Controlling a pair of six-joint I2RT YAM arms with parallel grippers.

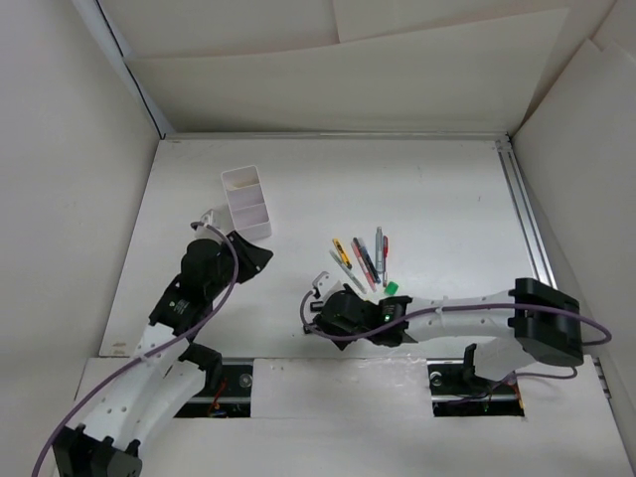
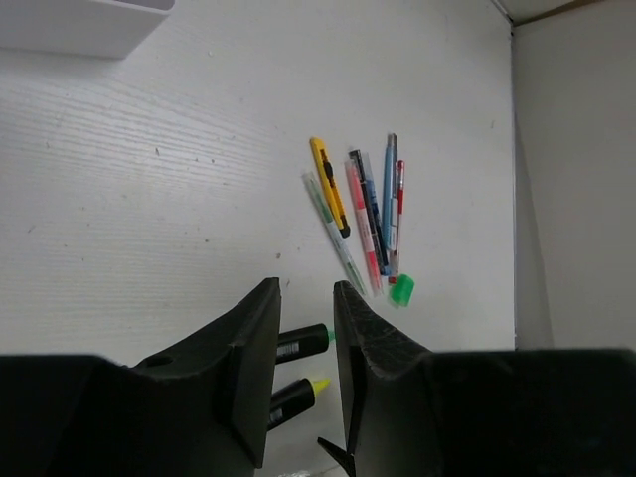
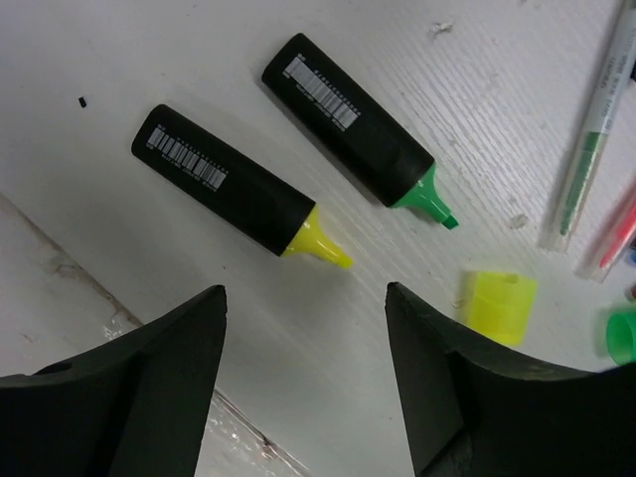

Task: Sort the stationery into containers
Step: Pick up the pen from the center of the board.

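Note:
Two stubby black highlighters lie side by side on the table in the right wrist view, one with a yellow tip (image 3: 234, 194) and one with a green tip (image 3: 353, 119). My right gripper (image 3: 304, 290) hovers open just short of them, with nothing between its fingers. A yellow cap (image 3: 497, 306) and a green cap (image 3: 624, 336) lie to their right. A fan of thin pens (image 1: 363, 260) lies mid-table. The white three-compartment container (image 1: 246, 202) stands at the back left. My left gripper (image 1: 258, 255) hangs just in front of it, jaws a little apart and empty (image 2: 306, 298).
A metal rail (image 1: 525, 214) runs along the table's right side, and white walls close in the table on three sides. The right arm (image 1: 467, 310) stretches across the near edge. A seam in the table (image 3: 60, 258) passes close to the right gripper's fingers.

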